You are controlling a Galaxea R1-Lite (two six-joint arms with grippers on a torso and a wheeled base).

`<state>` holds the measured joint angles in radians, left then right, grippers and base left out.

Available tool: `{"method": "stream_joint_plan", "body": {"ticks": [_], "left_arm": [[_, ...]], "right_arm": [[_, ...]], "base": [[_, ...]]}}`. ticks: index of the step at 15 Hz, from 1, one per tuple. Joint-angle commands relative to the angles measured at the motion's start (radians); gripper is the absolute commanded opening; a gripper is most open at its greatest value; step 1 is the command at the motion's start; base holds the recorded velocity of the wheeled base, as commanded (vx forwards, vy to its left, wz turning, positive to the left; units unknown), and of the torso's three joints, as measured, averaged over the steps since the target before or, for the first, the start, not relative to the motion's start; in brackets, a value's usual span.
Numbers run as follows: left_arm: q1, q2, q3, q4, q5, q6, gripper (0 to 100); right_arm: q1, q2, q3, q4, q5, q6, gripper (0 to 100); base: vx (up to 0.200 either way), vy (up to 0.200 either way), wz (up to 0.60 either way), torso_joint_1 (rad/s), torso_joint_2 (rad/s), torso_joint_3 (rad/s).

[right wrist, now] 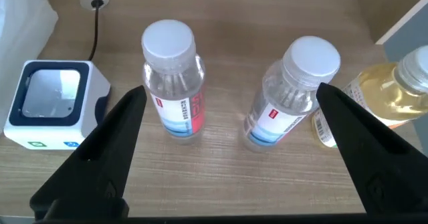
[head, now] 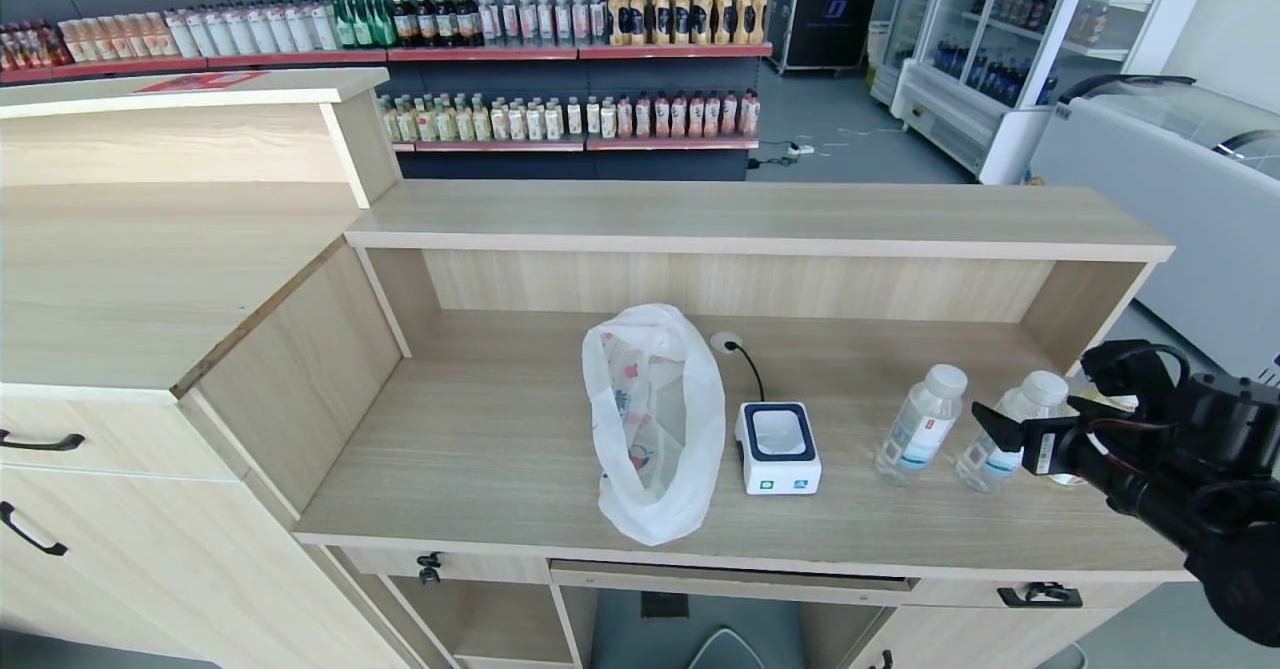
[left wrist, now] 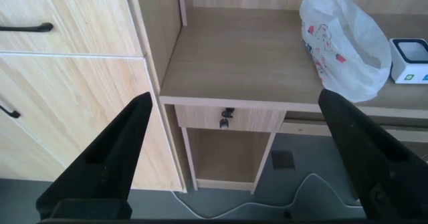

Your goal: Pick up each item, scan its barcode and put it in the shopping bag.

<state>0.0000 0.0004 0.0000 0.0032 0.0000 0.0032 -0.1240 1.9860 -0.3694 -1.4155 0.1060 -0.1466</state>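
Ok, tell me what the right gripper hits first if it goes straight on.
The right gripper would probably meet the clear water bottle beside the yellow drink first; depth is unclear.

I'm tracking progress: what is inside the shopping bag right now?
The open mouth of the shopping bag shows only its own printed plastic, no item. Folds cover the bottom, so that part cannot be checked.

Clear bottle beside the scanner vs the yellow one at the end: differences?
Contents: the clear bottle holds colourless liquid, the yellow bottle pale yellow. Place: the clear bottle stands next to the scanner, the yellow bottle farthest from it, a second clear bottle between. Shared: upright, white caps, on the counter.
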Motion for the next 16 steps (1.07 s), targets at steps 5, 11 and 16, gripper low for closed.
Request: {"method": "stream_joint_plan", "body": {"ticks": [5,11,16], "left_arm": [[0.000,0.000,0.000,0.000,0.000,0.000,100],[0.000,0.000,0.000,0.000,0.000,0.000,100],[0.000,0.000,0.000,0.000,0.000,0.000,100]], "right_arm": [[0.015,0.113,-0.011,-0.025,0.003,-0.054,100],[0.050,0.218,-0.060,-0.085,0.000,-0.065,100],[0.049,0.298,-0.141,-0.088,0.006,-0.094,100]], "base": [[0.000,0.000,0.00,0.000,0.00,0.000],[0.000,0.000,0.00,0.000,0.00,0.000],[0.000,0.000,0.00,0.000,0.00,0.000]]}}
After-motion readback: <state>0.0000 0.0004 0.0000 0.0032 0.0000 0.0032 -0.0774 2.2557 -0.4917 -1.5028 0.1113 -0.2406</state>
